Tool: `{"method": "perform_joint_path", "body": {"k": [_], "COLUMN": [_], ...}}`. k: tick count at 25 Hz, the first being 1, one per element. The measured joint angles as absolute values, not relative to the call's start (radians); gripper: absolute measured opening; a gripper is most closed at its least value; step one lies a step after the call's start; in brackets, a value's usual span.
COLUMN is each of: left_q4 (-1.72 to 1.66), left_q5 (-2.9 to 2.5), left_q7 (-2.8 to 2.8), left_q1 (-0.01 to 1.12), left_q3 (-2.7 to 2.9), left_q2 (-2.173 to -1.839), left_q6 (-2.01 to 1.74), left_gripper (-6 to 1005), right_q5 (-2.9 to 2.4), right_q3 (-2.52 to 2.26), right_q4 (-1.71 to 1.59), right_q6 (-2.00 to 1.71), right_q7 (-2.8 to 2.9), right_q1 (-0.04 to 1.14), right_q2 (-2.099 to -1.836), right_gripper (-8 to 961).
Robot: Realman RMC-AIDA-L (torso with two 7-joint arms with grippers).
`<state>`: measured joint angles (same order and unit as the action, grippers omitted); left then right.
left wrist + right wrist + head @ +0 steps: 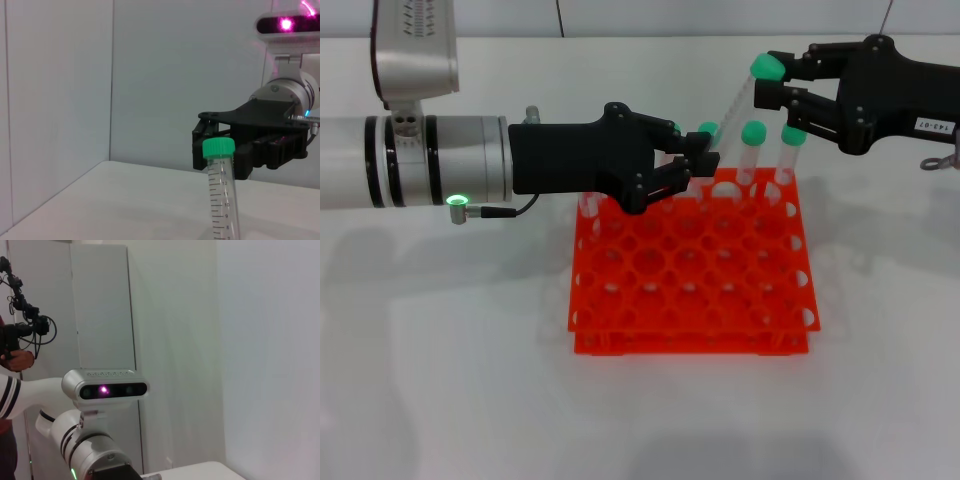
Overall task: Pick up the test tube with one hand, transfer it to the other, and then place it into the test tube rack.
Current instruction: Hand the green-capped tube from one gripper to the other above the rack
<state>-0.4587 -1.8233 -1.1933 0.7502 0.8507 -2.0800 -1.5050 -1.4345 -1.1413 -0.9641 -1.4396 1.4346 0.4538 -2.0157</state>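
Note:
The test tube (740,98) is a clear tube with a green cap, tilted over the back of the orange test tube rack (690,270). My left gripper (708,160), on the arm with the green light, is shut on the tube's lower end. The labelled right gripper (767,80) is at the capped end, with its fingers apart on either side of the cap. In the left wrist view the test tube (220,200) rises close in front, and the right gripper (200,140) is just behind its cap. The right wrist view shows neither tube nor rack.
Several more green-capped tubes (753,140) stand in the rack's back rows, close to both grippers. The rack sits on a white table (440,380). In the right wrist view a person with a jointed black device stands behind the left arm.

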Motion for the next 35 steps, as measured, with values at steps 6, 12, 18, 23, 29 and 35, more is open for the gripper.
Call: {"method": "perform_joint_path", "body": {"k": [6, 12, 18, 23, 29, 35], "left_q4": [-0.459, -0.458, -0.458, -0.457, -0.479, -0.603], "left_q5": [-1.823, -1.826, -1.82, -1.721, -1.688, -1.686], "left_q7": [-1.193, -1.193, -1.193, -1.194, -1.248, -1.346], "left_q1": [0.75, 0.752, 0.75, 0.718, 0.697, 0.631], "left_q3": [0.852, 0.864, 0.865, 0.865, 0.865, 0.863], "left_q2": [-2.08, -2.08, -2.083, -2.085, -2.081, -2.079], "left_q6": [-1.503, -1.501, -1.486, -1.478, -1.484, -1.502], "left_gripper": [171, 169, 127, 110, 293, 500], "right_q5": [-1.435, -1.433, -1.434, -1.433, -1.434, -1.434], "right_q3": [-1.141, -1.141, -1.141, -1.141, -1.141, -1.141], "right_q4": [-0.965, -0.967, -0.967, -0.967, -0.967, -0.966], "right_q6": [-1.442, -1.444, -1.445, -1.442, -1.44, -1.439], "right_q7": [1.433, 1.431, 1.431, 1.431, 1.431, 1.431], "right_q1": [0.454, 0.454, 0.454, 0.453, 0.449, 0.445], "right_q2": [-2.016, -2.016, -2.016, -2.016, -2.016, -2.016], "right_gripper": [274, 274, 263, 259, 255, 255]}}
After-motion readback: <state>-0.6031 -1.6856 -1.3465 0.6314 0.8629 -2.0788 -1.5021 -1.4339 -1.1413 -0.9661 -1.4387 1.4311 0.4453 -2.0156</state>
